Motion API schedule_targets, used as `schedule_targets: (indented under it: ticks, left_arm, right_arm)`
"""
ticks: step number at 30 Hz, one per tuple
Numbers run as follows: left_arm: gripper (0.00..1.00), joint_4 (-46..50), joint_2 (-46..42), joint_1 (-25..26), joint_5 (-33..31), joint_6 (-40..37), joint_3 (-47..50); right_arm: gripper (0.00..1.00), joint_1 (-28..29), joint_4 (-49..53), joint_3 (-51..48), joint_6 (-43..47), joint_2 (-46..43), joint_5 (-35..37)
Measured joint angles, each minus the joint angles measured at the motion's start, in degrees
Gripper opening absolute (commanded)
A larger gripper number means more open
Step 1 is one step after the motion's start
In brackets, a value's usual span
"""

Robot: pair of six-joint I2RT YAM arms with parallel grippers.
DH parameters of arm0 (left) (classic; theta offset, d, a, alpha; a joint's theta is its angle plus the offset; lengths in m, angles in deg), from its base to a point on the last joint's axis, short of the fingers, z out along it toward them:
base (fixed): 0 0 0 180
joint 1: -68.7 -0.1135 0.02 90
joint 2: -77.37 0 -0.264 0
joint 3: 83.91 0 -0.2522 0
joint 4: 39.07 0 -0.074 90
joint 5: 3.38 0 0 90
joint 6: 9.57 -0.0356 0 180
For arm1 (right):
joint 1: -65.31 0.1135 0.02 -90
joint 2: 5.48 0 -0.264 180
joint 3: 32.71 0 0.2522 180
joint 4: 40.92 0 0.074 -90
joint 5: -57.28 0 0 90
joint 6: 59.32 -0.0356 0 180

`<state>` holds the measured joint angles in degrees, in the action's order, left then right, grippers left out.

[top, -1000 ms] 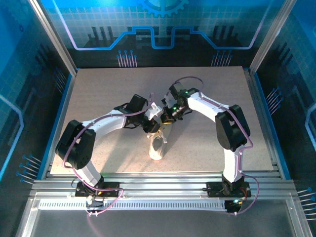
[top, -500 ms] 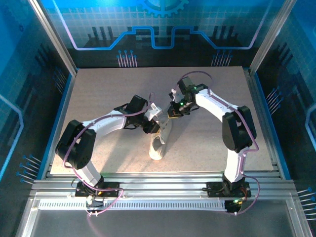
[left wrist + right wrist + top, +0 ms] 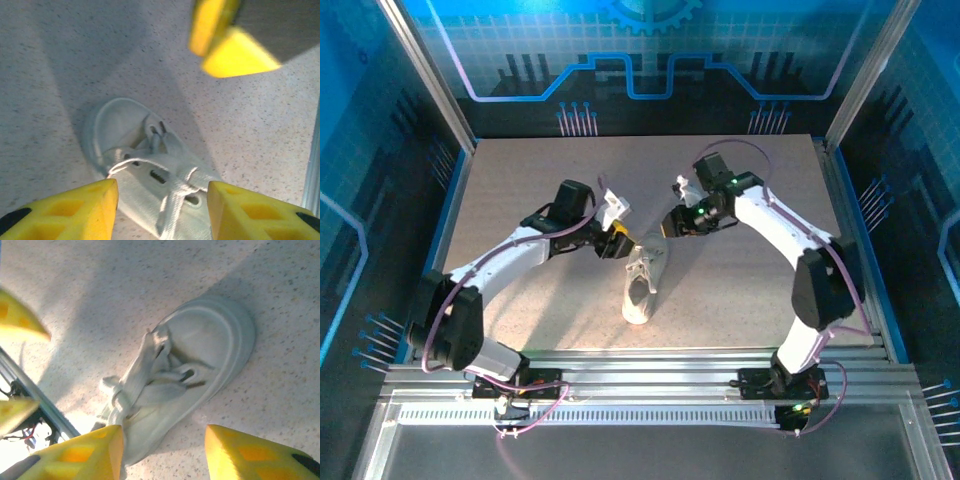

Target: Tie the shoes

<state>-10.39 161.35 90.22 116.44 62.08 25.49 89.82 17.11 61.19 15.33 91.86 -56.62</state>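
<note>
The white sneaker (image 3: pixel 641 287) lies on the speckled desk (image 3: pixel 520 180), about midway between the two arms and toward the near edge. Its toe points away from the arm bases and its heel opening faces toward them. Its thin white laces (image 3: pixel 172 192) lie over the tongue and cross near the middle of the shoe; whether that crossing is a firm knot I cannot tell. The left arm (image 3: pixel 510 260) reaches in from the left, and its jaws hang just beside the toe end. In the left wrist view its yellow fingers (image 3: pixel 75 212) stand apart, released, with nothing pinched between them and the shoe below the gap. The right arm (image 3: pixel 775 225) reaches in from the right, and its jaws hang near the toe end on the other side. Its own yellow fingers (image 3: pixel 250 455) are likewise spread and released, gripping nothing, with the sneaker lying beyond them.
</note>
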Motion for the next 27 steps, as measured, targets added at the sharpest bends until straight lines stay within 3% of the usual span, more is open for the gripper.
schedule_targets:
  ticks: [4,9,22,27]
  left_arm:
    - [0.52,0.24,-0.13,-0.52,1.11,-5.44,2.01]
    - [0.52,1.22,2.89,-0.46,2.16,-12.02,2.93]
    - [0.54,7.19,11.43,1.27,1.95,-22.43,-2.78]
    - [0.51,9.81,13.35,2.71,1.42,-25.07,-4.98]
  right_arm:
    - [0.51,4.81,-3.26,-7.23,0.22,-5.62,-0.76]
    - [0.55,10.38,-7.13,-13.79,0.04,-4.98,-1.95]
    - [0.57,11.54,-9.4,-14.58,0.68,-1.7,-2.27]
    - [0.48,11.54,-7.78,-14.58,1.95,-0.94,-2.03]
